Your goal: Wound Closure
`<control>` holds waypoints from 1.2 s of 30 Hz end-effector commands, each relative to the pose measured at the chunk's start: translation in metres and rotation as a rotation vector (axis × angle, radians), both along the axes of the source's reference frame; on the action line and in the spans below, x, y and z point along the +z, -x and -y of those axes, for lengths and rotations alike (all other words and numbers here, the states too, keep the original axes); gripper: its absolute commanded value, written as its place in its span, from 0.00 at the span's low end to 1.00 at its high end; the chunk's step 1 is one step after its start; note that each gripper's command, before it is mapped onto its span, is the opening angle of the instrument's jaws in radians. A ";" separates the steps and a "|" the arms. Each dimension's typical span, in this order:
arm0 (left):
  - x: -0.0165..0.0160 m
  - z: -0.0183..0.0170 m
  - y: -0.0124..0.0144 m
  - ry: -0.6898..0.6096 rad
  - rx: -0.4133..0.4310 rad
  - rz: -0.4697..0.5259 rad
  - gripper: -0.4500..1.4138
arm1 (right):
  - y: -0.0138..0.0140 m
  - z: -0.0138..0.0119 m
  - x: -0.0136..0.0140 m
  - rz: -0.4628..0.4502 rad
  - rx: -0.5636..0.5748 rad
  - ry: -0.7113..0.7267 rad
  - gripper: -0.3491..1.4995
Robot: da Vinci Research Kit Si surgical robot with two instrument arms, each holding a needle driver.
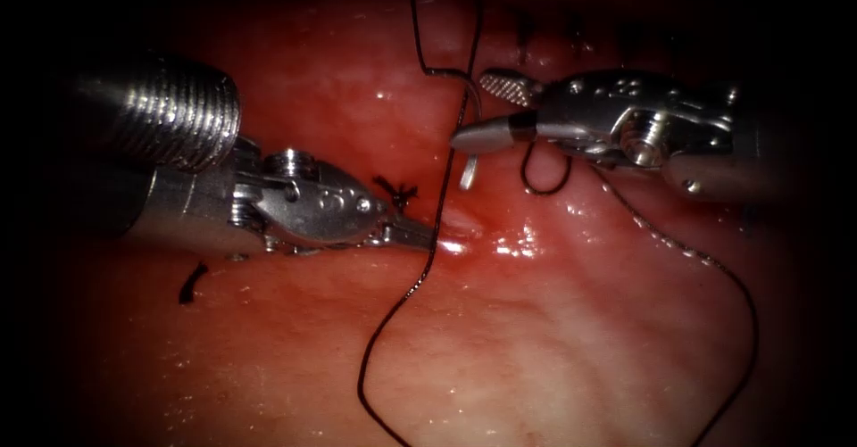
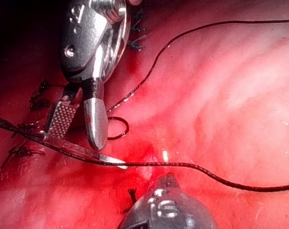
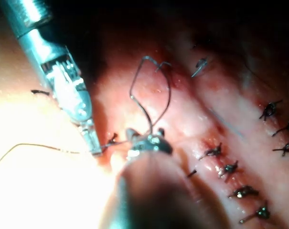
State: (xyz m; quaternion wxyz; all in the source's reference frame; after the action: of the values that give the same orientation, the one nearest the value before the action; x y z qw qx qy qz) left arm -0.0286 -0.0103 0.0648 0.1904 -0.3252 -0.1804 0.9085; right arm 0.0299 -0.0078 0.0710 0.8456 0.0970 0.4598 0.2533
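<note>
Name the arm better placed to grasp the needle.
Right, probably: the right tool, jaws open, has the needle right at its tips, while the left tool looks shut on the thread.

Bright polished metal on the left pincer point(image 1: 420, 233), its ribbed collar catching the light. The right pincer point(image 1: 486, 112) gleams too, one inner face cross-hatched and rough. The tissue point(image 1: 500, 349) looks wet and glossy; the dark thread point(image 1: 393, 313) looks matt and twisted.
</note>
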 end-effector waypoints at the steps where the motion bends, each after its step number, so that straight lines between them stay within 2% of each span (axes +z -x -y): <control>1: 0.0004 -0.0001 0.0005 -0.001 0.001 0.004 0.13 | -0.0012 0.0001 0.0005 -0.002 -0.001 0.010 0.90; 9: -0.0005 -0.0002 0.0002 -0.010 0.005 0.009 0.13 | -0.0026 0.0000 0.0016 0.000 0.019 0.036 0.87; 13: -0.0005 -0.0002 0.0002 -0.010 0.004 0.009 0.13 | -0.0028 -0.0002 0.0014 -0.015 0.038 0.055 0.75; 18: -0.0005 -0.0002 0.0002 -0.010 0.004 0.009 0.13 | -0.0038 -0.0007 0.0018 -0.014 0.042 0.085 0.72; 19: -0.0005 -0.0002 0.0002 -0.010 0.005 0.009 0.13 | -0.0038 -0.0008 0.0018 -0.015 0.038 0.096 0.68; 20: -0.0005 -0.0002 0.0002 -0.010 0.005 0.009 0.13 | -0.0038 -0.0007 0.0018 -0.016 0.034 0.107 0.55; 21: -0.0005 -0.0002 0.0001 -0.010 0.005 0.010 0.13 | -0.0037 -0.0005 0.0017 -0.020 0.023 0.130 0.34; 22: -0.0005 -0.0002 0.0001 -0.010 0.006 0.010 0.13 | -0.0035 -0.0002 0.0017 -0.021 0.017 0.143 0.06; 23: -0.0005 -0.0002 0.0000 -0.010 0.006 0.010 0.13 | -0.0032 0.0001 0.0016 -0.020 0.013 0.143 0.00; 25: -0.0005 -0.0002 -0.0001 -0.010 0.007 0.011 0.14 | -0.0027 0.0001 0.0014 0.028 0.039 0.170 0.00; 27: -0.0005 -0.0002 -0.0001 -0.010 0.008 0.011 0.14 | -0.0021 -0.0002 0.0013 0.041 0.006 0.222 0.00; 31: -0.0004 -0.0003 0.0000 -0.010 0.007 0.011 0.15 | -0.0015 -0.0004 0.0017 -0.033 -0.038 0.265 0.00; 32: -0.0003 -0.0004 0.0000 -0.009 0.008 0.011 0.15 | -0.0016 -0.0003 0.0019 -0.080 -0.042 0.269 0.00; 36: -0.0002 -0.0005 -0.0003 -0.009 0.010 0.013 0.15 | -0.0023 0.0001 0.0018 -0.145 -0.075 0.301 0.00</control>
State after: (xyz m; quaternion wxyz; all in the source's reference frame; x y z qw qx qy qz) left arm -0.0276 -0.0098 0.0641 0.1861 -0.3284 -0.1874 0.9069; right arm 0.0314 -0.0079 0.0723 0.8228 0.0032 0.5508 0.1399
